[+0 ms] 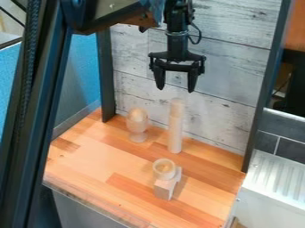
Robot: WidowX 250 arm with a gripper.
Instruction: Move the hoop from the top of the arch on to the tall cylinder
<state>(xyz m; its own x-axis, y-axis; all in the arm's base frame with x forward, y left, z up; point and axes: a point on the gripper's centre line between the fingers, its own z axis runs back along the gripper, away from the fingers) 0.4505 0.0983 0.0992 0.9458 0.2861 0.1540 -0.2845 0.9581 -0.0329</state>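
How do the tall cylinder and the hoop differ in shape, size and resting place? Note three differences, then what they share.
Shape: the tall cylinder is a slim column; the hoop is a squat ring with a round opening.
Size: the tall cylinder is much taller, while the hoop is wider.
Place: the tall cylinder stands on the wooden table; the hoop sits atop the arch.
Shared: both are pale and rounded.

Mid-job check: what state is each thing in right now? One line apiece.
Pincer: open, empty, raised
Hoop: on top of the arch
Arch: standing, bearing the hoop
Tall cylinder: upright, without the hoop
Egg-shaped piece: atop a stand
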